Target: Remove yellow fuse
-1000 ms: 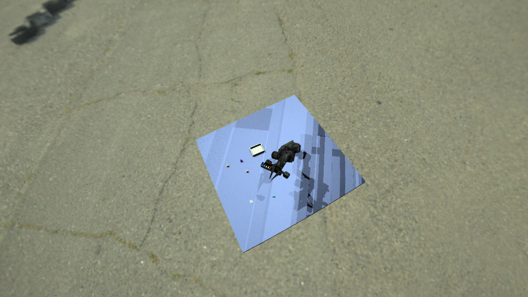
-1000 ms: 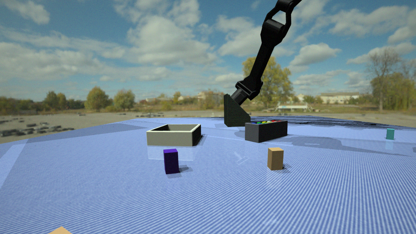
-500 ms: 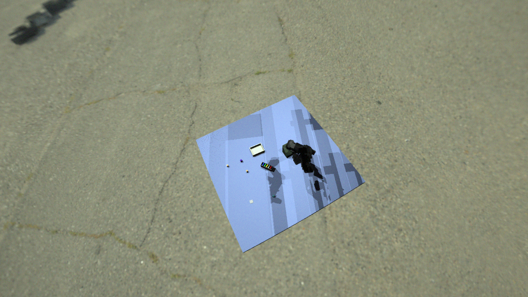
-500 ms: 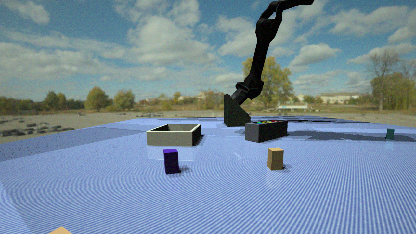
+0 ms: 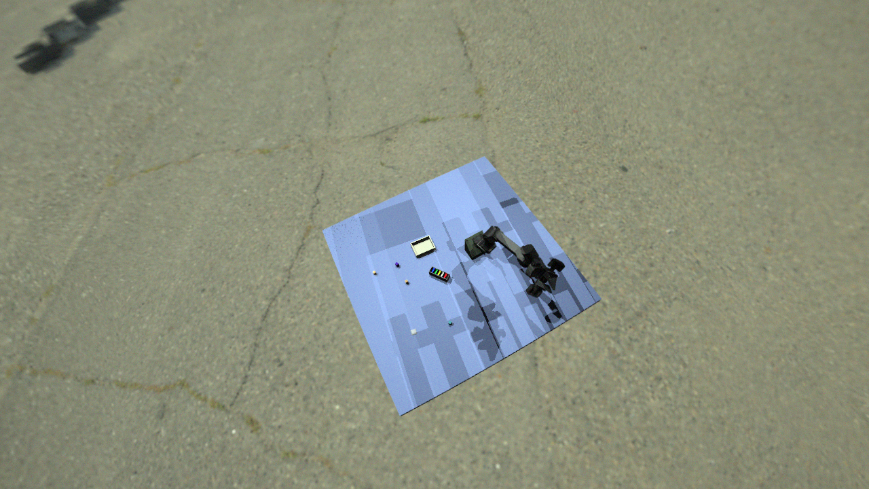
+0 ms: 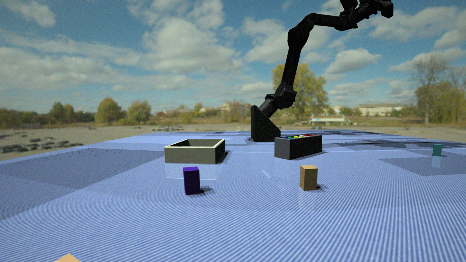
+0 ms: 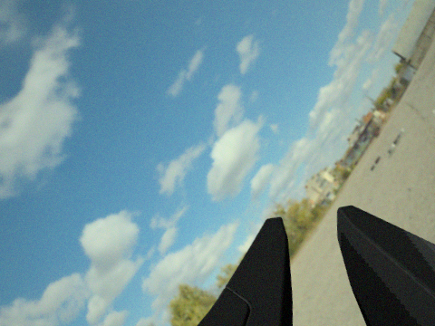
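Yellow fuse [image 5: 440, 273] sat in its slot in the dark fuse block [image 6: 298, 147], one of a row of coloured fuses along the block's top, none of them lifted. The block stood on the blue worktop [image 6: 228, 211] just in front of the arm's base [image 6: 262, 127], with the tray [image 6: 194, 151] near it on the side away from the pincer; in the top view the block's long axis ran slantwise across the worktop, its long side facing roughly toward the arm's base.

The pincer [image 7: 314, 230] was raised high and swung out well apart from the block, on the far side of the base from the tray. The wrist view showed it aimed at sky and horizon rather than down at the worktop. Its two fingers stood a narrow gap apart, with only sky and ground visible between them; it held nothing.

Judging from this, the pull had not begun. The fuse lay back toward the base and far below the pincer, so the arm would likely need to swing round, tip the pincer downward and line its narrow gap across the yellow fuse before descending between its neighbours.
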{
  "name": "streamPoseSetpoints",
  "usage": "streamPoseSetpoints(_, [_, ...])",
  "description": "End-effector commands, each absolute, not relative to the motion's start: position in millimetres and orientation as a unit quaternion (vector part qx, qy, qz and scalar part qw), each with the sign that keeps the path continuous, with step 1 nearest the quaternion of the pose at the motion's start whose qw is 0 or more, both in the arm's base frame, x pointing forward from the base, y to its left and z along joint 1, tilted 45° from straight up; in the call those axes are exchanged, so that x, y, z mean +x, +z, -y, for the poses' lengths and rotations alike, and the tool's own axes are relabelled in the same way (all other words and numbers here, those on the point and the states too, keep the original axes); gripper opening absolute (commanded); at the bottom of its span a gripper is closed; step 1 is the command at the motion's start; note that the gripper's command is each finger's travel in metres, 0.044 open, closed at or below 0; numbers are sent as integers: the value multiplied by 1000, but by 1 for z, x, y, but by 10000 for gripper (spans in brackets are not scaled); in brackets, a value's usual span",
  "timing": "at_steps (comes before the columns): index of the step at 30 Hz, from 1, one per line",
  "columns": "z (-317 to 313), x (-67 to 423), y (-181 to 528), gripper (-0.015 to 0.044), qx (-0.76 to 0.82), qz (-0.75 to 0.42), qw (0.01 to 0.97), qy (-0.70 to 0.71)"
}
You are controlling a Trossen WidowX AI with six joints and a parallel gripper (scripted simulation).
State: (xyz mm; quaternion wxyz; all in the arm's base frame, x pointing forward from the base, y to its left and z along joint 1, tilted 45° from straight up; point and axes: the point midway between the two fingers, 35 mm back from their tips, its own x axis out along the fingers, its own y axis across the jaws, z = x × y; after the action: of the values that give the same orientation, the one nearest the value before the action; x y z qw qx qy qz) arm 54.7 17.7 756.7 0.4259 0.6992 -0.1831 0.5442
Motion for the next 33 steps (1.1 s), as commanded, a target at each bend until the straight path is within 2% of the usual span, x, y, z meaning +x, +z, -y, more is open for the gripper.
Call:
streamPoseSetpoints(1, [-70,41,750,74,619,213,512,556])
streamPoseSetpoints(4, [-111,38,740,74,552,230,575,559])
streamPoseSetpoints(7, [-111,43,736,74,540,242,587,553])
streamPoseSetpoints(15, [-195,66,700,74,390,244,703,543])
streamPoseSetpoints(24, [-278,143,624,74,193,199,822,498])
streamPoseSetpoints(33, [-306,237,533,74,64,101,887,446])
